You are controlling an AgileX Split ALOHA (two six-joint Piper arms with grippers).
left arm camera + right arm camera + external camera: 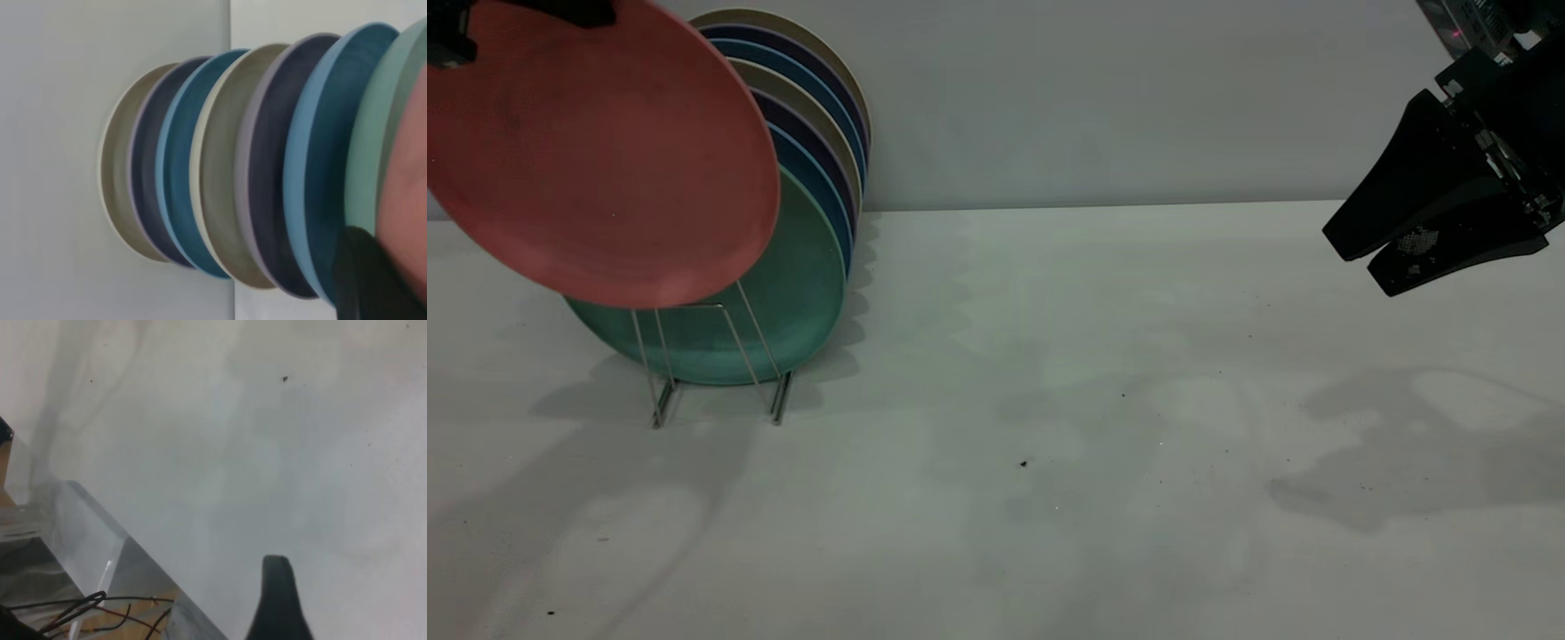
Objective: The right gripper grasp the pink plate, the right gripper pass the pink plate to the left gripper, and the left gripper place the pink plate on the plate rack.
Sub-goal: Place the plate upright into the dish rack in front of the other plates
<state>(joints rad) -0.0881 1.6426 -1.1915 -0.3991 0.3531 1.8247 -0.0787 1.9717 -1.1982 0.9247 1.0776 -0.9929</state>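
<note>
The pink plate (pixel 596 151) hangs tilted at the upper left, with its low edge just above the front wire loop of the plate rack (pixel 660 404) and in front of the teal plate (pixel 805 293). My left gripper (pixel 560 11) is shut on the plate's top edge and mostly out of frame. In the left wrist view one dark finger (pixel 373 280) lies against the pink plate (pixel 407 180). My right gripper (pixel 1352 258) hovers high at the far right, open and holding nothing. In the right wrist view a single fingertip (pixel 277 587) shows over the bare table.
Several blue, navy and beige plates (pixel 818 133) stand upright in the rack behind the teal one, against the back wall. The white table (pixel 1049 400) stretches between rack and right arm. A clear panel with wires (pixel 87 540) edges the table at the front.
</note>
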